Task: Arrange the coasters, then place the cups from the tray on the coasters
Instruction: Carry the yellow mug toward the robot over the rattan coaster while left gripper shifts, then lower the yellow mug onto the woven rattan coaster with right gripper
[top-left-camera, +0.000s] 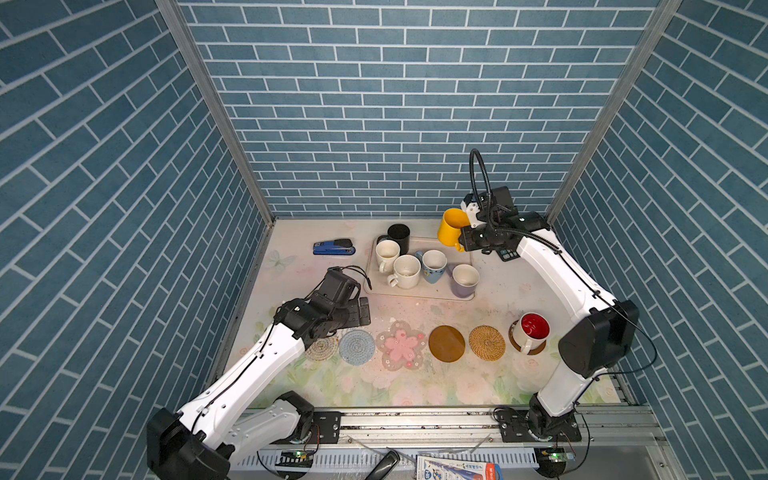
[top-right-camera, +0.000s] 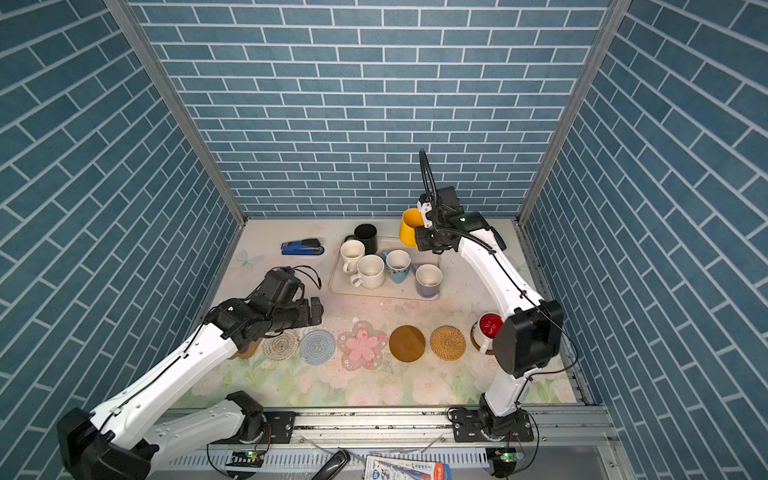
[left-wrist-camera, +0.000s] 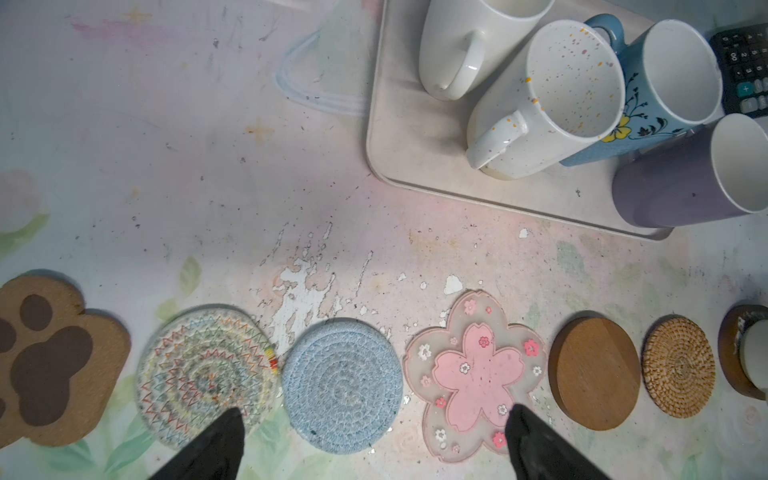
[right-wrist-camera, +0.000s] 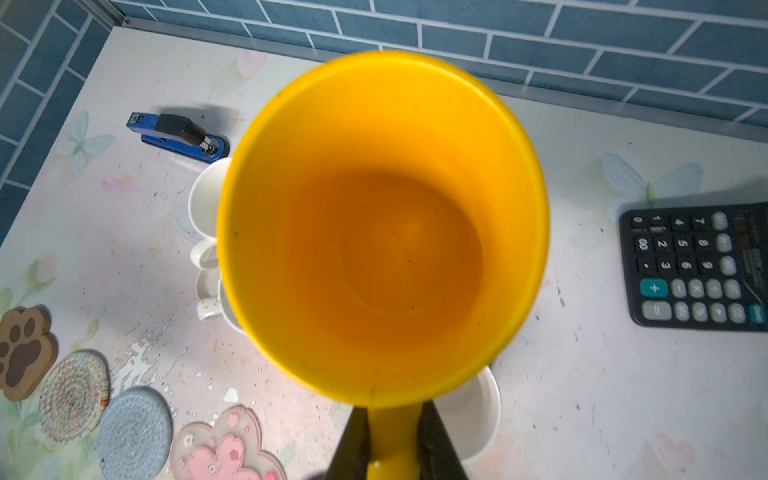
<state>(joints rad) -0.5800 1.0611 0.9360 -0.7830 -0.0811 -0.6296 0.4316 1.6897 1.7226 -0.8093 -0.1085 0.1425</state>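
Note:
My right gripper (right-wrist-camera: 392, 432) is shut on the handle of the yellow cup (right-wrist-camera: 382, 224), which hangs in the air over the back right of the tray (top-left-camera: 415, 293). On the tray stand a black cup (top-left-camera: 399, 237), two white ones (top-left-camera: 387, 253), a light blue one (top-left-camera: 433, 266) and a lavender one (top-left-camera: 464, 280). The coasters lie in a row in front: paw (left-wrist-camera: 54, 361), woven (top-left-camera: 322, 348), blue-grey (top-left-camera: 356, 347), pink flower (top-left-camera: 401, 350), brown disc (top-left-camera: 446, 343), rattan (top-left-camera: 487, 343). A red-lined white cup (top-left-camera: 532, 330) sits on the rightmost brown coaster. My left gripper (left-wrist-camera: 375, 411) hovers open over the blue-grey coaster.
A blue stapler (top-left-camera: 334, 247) lies at the back left of the table. A black calculator (right-wrist-camera: 698, 266) lies right of the tray, partly under my right arm. Blue brick walls close in the back and both sides.

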